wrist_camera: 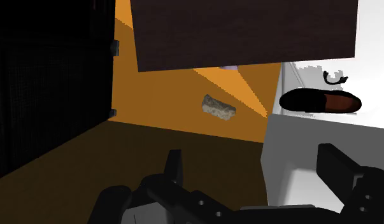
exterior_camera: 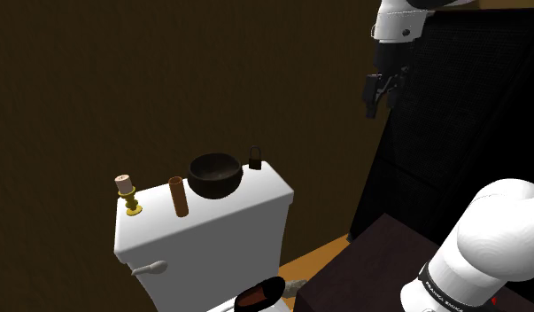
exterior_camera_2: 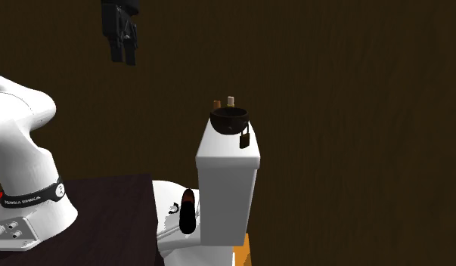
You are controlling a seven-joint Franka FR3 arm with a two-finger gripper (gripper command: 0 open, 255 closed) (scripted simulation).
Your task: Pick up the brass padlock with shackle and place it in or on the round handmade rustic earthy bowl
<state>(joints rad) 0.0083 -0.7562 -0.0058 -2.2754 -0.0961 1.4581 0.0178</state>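
A small dark padlock with a shackle (exterior_camera: 255, 159) stands upright on the white toilet tank lid (exterior_camera: 267, 190), just beside the dark round bowl (exterior_camera: 213, 175). In the second exterior view the padlock (exterior_camera_2: 244, 138) sits in front of the bowl (exterior_camera_2: 229, 119) on the tank (exterior_camera_2: 226, 181). My black gripper (exterior_camera: 377, 99) hangs high in the air, well off to the shoulder view's right of the tank and far from both. Seen from the second exterior camera, the gripper (exterior_camera_2: 122, 47) is up at the left. In the wrist view the gripper (wrist_camera: 255, 172) is open and holds nothing.
A candle holder (exterior_camera: 127, 195) and a brown cylinder (exterior_camera: 177, 197) also stand on the lid. A dark shoe (exterior_camera: 260, 295) lies on the toilet seat below. The dark stand (wrist_camera: 241, 32), an orange floor (wrist_camera: 184, 89) and a stone-like lump (wrist_camera: 219, 107) lie under the hand.
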